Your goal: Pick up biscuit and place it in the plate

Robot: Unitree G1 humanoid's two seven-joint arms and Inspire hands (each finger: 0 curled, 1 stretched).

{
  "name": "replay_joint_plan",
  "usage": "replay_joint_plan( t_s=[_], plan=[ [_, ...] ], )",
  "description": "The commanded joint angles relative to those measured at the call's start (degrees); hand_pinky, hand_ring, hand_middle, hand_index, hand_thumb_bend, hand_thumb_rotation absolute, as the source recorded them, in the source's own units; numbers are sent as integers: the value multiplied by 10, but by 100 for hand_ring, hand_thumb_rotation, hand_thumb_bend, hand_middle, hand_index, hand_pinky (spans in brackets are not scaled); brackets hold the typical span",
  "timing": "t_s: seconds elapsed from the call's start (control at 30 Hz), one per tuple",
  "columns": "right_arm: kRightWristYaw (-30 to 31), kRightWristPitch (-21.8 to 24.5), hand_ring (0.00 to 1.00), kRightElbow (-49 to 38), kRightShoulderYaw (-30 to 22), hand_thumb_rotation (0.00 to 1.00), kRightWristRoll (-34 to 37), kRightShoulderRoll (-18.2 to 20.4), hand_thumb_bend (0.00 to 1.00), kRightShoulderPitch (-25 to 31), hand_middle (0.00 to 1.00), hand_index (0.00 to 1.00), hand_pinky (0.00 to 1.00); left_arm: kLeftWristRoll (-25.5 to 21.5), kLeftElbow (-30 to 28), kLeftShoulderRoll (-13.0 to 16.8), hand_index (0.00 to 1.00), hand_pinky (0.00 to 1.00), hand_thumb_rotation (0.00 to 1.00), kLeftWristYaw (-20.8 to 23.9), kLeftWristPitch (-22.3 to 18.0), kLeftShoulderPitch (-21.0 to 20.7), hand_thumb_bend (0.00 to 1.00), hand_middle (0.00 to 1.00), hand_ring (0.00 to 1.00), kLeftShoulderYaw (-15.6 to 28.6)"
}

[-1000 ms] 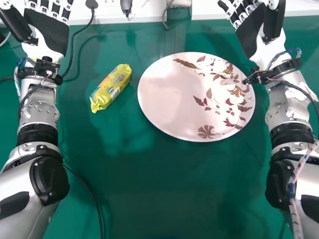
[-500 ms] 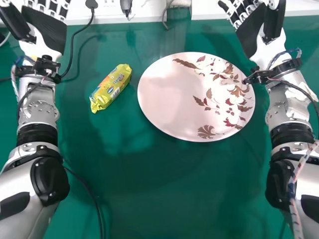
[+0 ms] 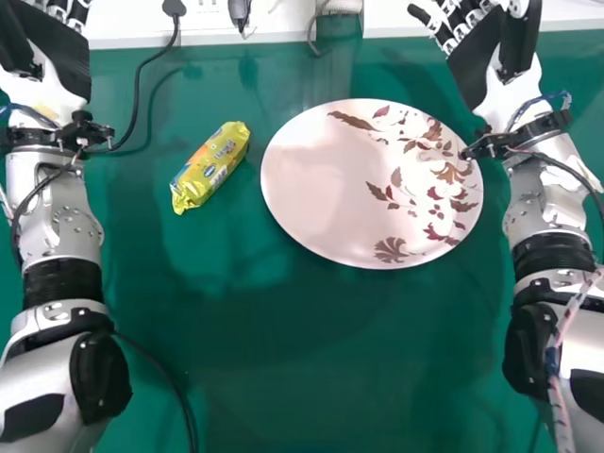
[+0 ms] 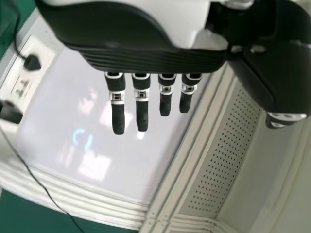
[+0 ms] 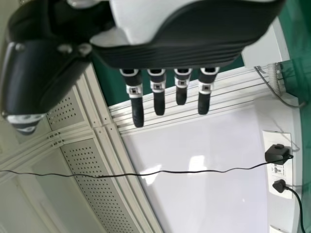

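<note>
One biscuit packet, one plate and one surface. One left hand and one right hand, making two; two arms. The right wrist view has two black plugs.

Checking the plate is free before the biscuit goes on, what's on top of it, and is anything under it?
Only a shadow and the printed leaves show on the plate; whatever is under it is covered.

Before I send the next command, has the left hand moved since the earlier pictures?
Yes. In the head view, the left hand has shifted left, farther from the black plug.
</note>
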Motion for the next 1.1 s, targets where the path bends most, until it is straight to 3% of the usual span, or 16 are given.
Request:
replay_joint_plan(
  t_s=[0.0,0.27,0.5,0.67,0.87,1.07],
  plan=[
    [-5,3,93,-10,-1,44,3,0,100,6,96,83,90,11,-27,1,100,72,56,12,-4,21,82,98,85,-13],
    [-15,-5,91,-35,3,46,-1,2,100,20,96,85,86,73,-75,11,100,73,58,80,-2,52,80,98,85,-44],
    [-31,10,93,-70,6,56,2,0,97,34,97,91,80,212,-77,45,100,72,59,179,-46,75,82,100,86,-82],
    [-31,12,95,-83,8,57,2,-1,97,40,99,94,85,270,-109,63,100,73,60,224,-60,103,82,100,86,-96],
    [-36,12,94,-95,8,54,5,4,96,44,100,95,88,291,-158,73,100,73,60,241,-53,136,83,99,85,-106],
    [-39,16,94,-92,9,53,6,3,97,41,99,96,84,354,-179,88,100,72,59,279,-48,160,82,99,85,-123]
  ],
)
